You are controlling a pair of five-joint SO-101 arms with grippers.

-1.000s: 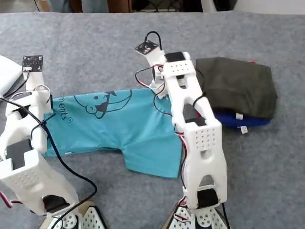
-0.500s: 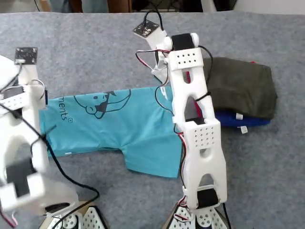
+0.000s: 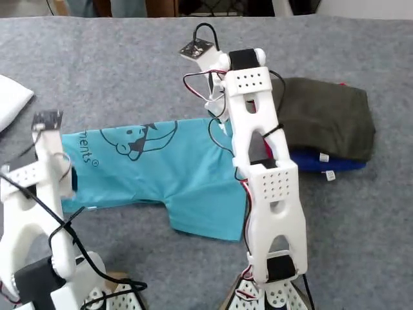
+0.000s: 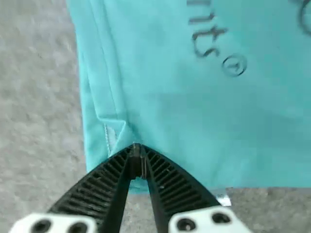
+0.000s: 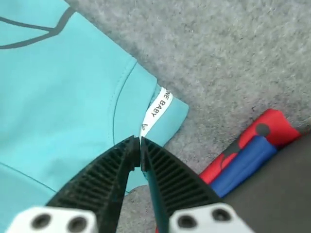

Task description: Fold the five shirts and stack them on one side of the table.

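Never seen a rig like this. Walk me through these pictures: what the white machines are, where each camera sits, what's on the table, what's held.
The white machines are two small robot arms, the left arm and the right arm, each ending in a two-fingered gripper. One picture looks down from above the table; the other two come from a camera on each wrist, showing the black jaws close up. On the grey table lies a teal shirt. Beside it is a folded stack: an olive shirt over a blue shirt and a red shirt. The left gripper is shut at the teal hem, the right gripper shut by the neck label; whether either pinches cloth is unclear.
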